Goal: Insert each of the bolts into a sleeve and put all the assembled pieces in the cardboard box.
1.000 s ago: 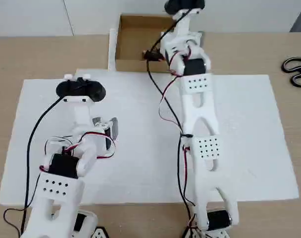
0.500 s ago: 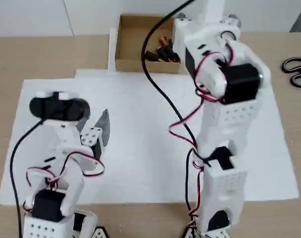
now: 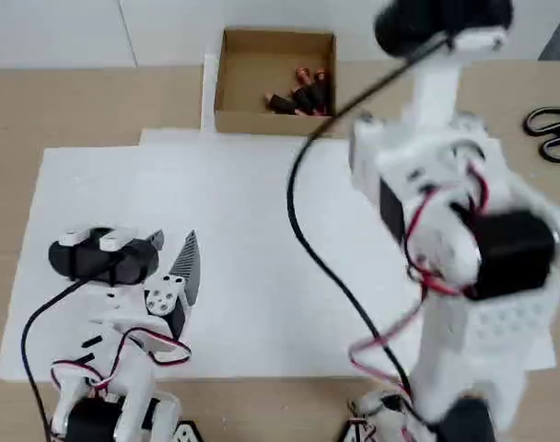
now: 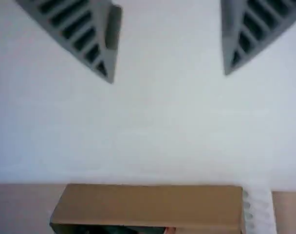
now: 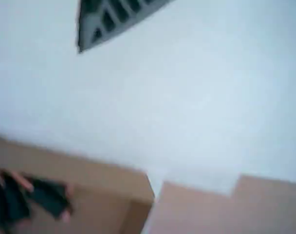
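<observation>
Right arm point(image 3: 464, 239) pulled back from cardboard box point(image 3: 232, 78), left arm point(image 3: 114, 322) retracted too | left hand point(image 4: 167, 76) released, empty; right hand point(image 5: 114, 19) grip cannot be told | assembled pieces point(image 3: 298, 97) inside box, well ahead of both hands | task judged essentially finished

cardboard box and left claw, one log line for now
cardboard box: assembled pieces inside | left claw: open, empty, above white sheet

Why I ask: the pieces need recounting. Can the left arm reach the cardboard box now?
Probably yes: the open left tool points at the cardboard box across bare white sheet, nothing between them, though the box sits far off.
</observation>
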